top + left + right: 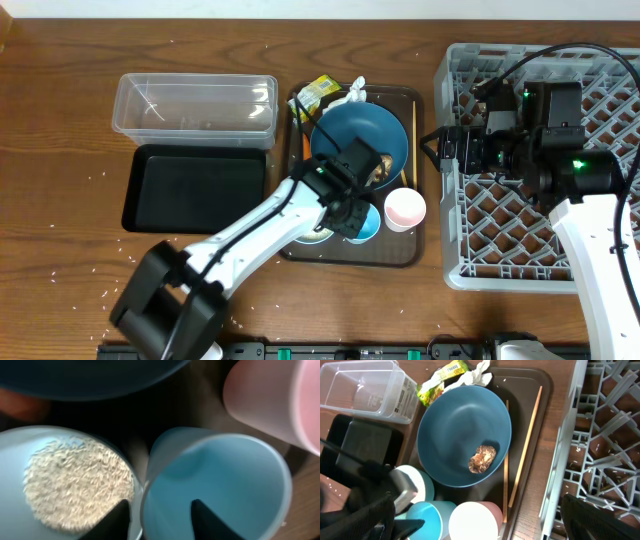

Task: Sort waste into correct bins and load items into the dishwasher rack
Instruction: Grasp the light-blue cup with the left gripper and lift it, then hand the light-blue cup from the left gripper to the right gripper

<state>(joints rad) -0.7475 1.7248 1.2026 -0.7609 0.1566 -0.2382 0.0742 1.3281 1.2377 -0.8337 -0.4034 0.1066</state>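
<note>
We see the left gripper (160, 505) down at the front edge of the brown tray (395, 250). Its fingers are apart and astride the wall of the blue cup (225, 480): one tip is inside the cup, the other outside, between the cup and the bowl (12, 455). A gap shows between the inner tip and the wall, so nothing is pinched.

The bowl sits at the tray's front-left and holds a patch of rice (77, 482). More rice lies scattered over the front-left of the table (60, 120). The pink cup (405, 208) stands just right of the blue cup, near the tray's right edge.

The dish (455, 430) fills the middle of the tray, with the lump (482, 458) lying inside it. The wrapper (437, 380) and the tissue (477, 375) lie at the tray's back edge, touching each other. Two sticks (525, 445) run along the right side of the tray.

Left of the tray, the tub (195, 128) stands at the back and the black tray (195, 190) lies just in front of it. The tub carries a label (400, 402) on its end wall, and the wrapper is printed — both too small for us to read.

The right gripper (435, 150) hangs over the left edge of the rack (600, 80), its fingers spread wide and holding nothing. The rack takes up the right side of the table.
</note>
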